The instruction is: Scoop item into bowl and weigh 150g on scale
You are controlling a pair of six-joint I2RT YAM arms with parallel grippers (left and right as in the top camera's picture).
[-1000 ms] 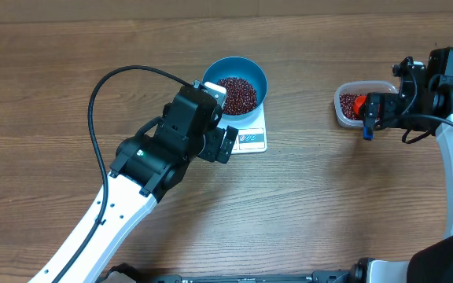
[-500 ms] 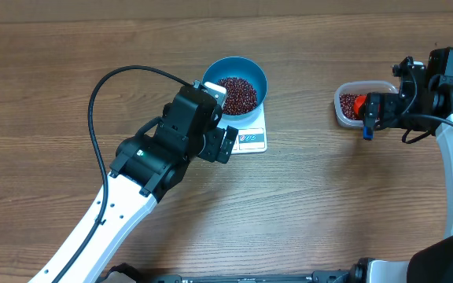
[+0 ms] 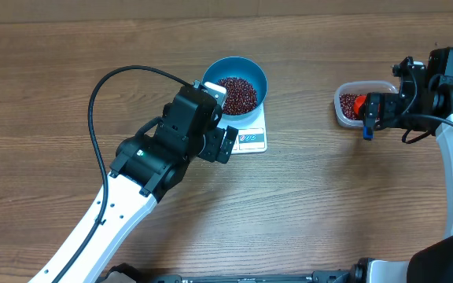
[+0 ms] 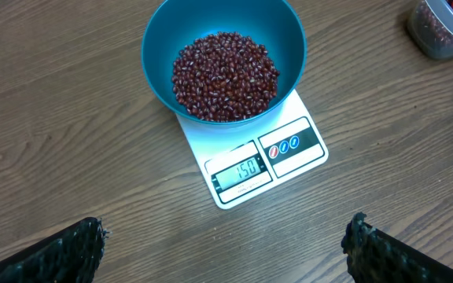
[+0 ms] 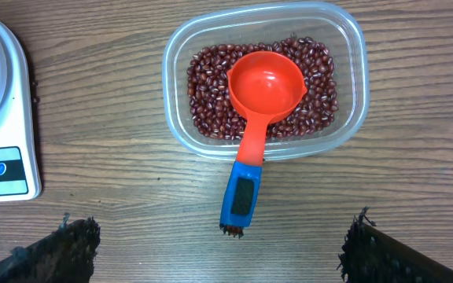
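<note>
The blue bowl (image 3: 235,72) (image 4: 160,47) stands on the white scale (image 3: 252,140) (image 4: 293,153), holding a heap of dark red beans (image 3: 236,94) (image 4: 224,76). The scale's display (image 4: 241,170) reads 150. My left gripper (image 4: 225,251) hovers over the table just in front of the scale, open, with bare wood between its fingers. My right gripper (image 5: 222,251) is open too, near the clear tub (image 3: 342,108) (image 5: 352,47). An orange scoop (image 5: 264,82) with a blue handle (image 5: 242,196) rests in the tub's beans (image 5: 207,86), free of my fingers.
The left arm (image 3: 144,161) stretches from the bottom left towards the scale, its black cable looping above it. The right arm (image 3: 447,86) stands at the table's right edge beside the tub. Wood tabletop lies between scale and tub.
</note>
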